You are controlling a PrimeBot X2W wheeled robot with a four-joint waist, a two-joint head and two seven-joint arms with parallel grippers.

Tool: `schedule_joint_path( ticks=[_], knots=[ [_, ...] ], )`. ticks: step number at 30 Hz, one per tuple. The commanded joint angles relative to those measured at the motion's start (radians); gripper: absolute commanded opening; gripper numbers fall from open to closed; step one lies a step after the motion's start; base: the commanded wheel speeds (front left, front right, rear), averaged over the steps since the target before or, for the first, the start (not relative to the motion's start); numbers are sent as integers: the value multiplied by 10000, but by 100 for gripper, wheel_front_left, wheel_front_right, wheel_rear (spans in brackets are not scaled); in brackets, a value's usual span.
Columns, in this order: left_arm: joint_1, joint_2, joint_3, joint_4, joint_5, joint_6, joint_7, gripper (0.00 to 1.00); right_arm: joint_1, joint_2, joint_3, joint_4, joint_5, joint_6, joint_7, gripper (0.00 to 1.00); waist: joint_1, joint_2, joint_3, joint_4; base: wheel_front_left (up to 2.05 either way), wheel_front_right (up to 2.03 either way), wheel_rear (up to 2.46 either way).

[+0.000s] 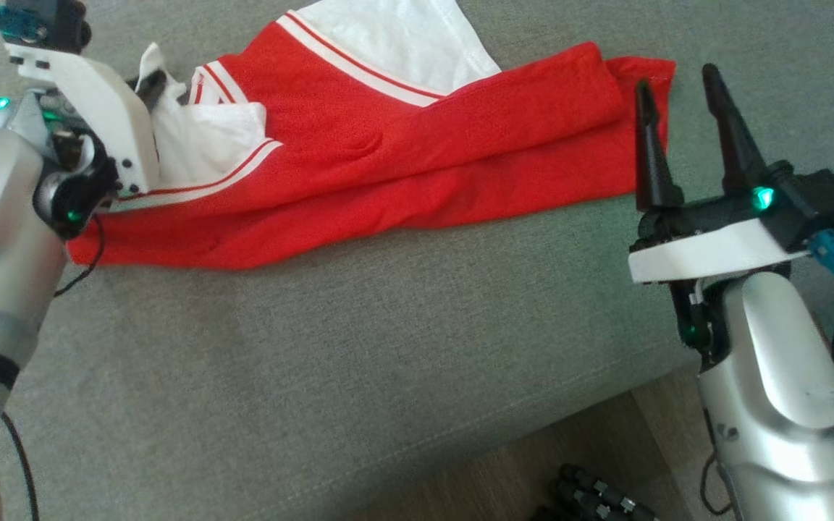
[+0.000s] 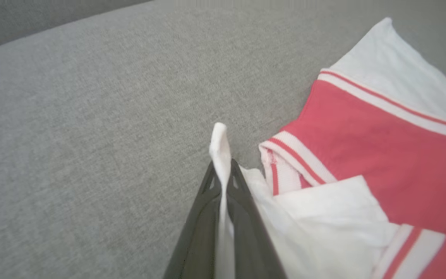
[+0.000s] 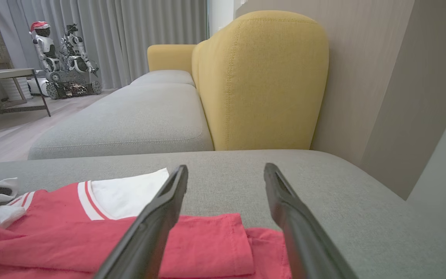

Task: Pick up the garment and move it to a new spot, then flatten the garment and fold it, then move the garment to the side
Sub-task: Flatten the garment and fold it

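Note:
The garment (image 1: 388,166) is a red top with white panels and red-and-white striped trim, lying folded lengthwise across a grey cushion (image 1: 359,340). My left gripper (image 2: 221,170) is shut on a white corner of the garment (image 2: 220,149) at its left end, the cloth sticking up between the fingertips. In the head view that left gripper (image 1: 153,83) is mostly covered by its white wrist housing. At the garment's right end my right gripper (image 1: 677,90) stands open. Its left finger hovers just above the red hem (image 3: 215,248) and its right one above bare cushion, touching nothing.
The cushion's front edge (image 1: 533,412) runs diagonally at lower right, with wooden floor below it. A yellow backrest (image 3: 261,77) and a second grey seat (image 3: 130,116) stand beyond the garment. Another robot (image 3: 58,50) and a table (image 3: 6,73) stand far off.

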Motion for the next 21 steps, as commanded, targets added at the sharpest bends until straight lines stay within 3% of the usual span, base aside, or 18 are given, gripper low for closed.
schedule_joint_path(
  ticks=[1,10,21],
  knots=[
    [-630,446,286,-146,-103,-59,-132,0,-190,16,65,-274,-59,75,-106,100,-1,0,-1,55,0,0,0],
    [-805,562,-14,-559,-592,-59,-1291,0,-435,16,-599,306,-588,75,14,100,-1,0,-300,714,0,0,0],
    [-78,643,-273,-2112,-921,-59,-2660,0,-1832,16,-2239,2065,-1397,75,2680,100,-1,0,-629,1936,0,0,0]
  ],
)
